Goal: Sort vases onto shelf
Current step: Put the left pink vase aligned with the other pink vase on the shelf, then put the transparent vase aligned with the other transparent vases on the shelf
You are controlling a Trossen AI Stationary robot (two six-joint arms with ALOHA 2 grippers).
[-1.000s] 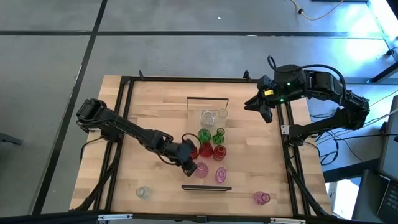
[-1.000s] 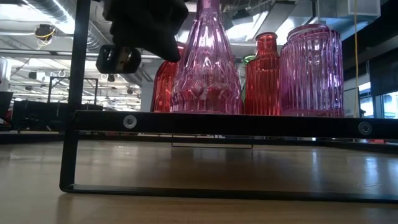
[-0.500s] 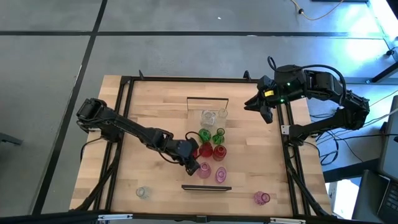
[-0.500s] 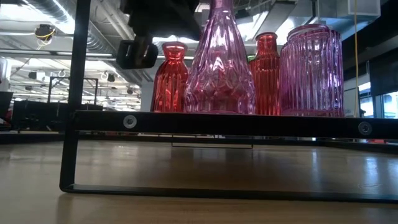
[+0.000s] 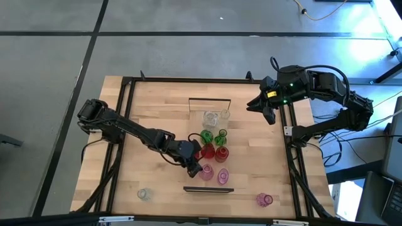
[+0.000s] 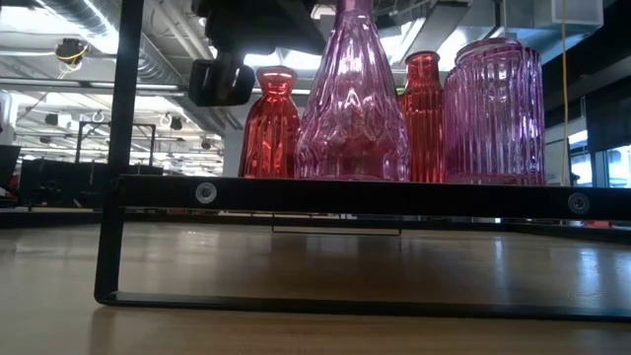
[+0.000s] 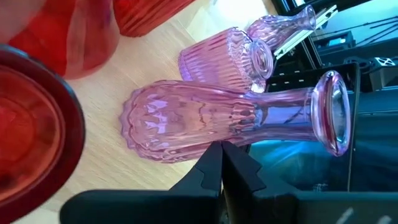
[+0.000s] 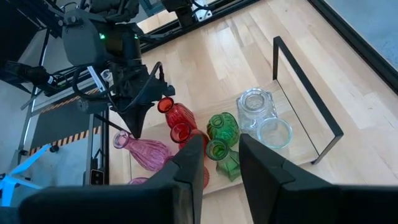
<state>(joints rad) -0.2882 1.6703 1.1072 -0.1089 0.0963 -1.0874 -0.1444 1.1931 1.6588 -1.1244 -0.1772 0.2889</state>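
Note:
The shelf (image 5: 198, 110) lies along the table's middle, with dark frames at its far and near ends. On it stand clear vases (image 5: 210, 117), green vases (image 5: 206, 136), red vases (image 5: 221, 154) and a ribbed pink vase (image 5: 223, 176). A tall pink bottle vase (image 5: 205, 171) stands upright near the shelf's near end and also shows in the low view (image 6: 353, 108). My left gripper (image 7: 221, 149) is shut, its tips at this vase's left side. My right gripper (image 8: 224, 165) is open and empty, raised over the table's far right (image 5: 269, 108). My left gripper's shut fingertips (image 7: 214, 155) meet the pink bottle vase's side where the body narrows into the neck (image 7: 239, 138). They come from the table's left, slanting down. The vase stands upright on its base on the shelf.
A small clear vase (image 5: 144, 194) stands on the table near the left front, and a pink vase (image 5: 264, 199) near the right front. A dark frame (image 5: 129, 125) runs around the tabletop. The shelf's near frame (image 6: 355, 194) fills the low view.
My left gripper has moved toward the table's right with its fingers shut. The pink bottle vase has slid a little to the right along the shelf, still upright, uncovering the red vase behind it in the low view.

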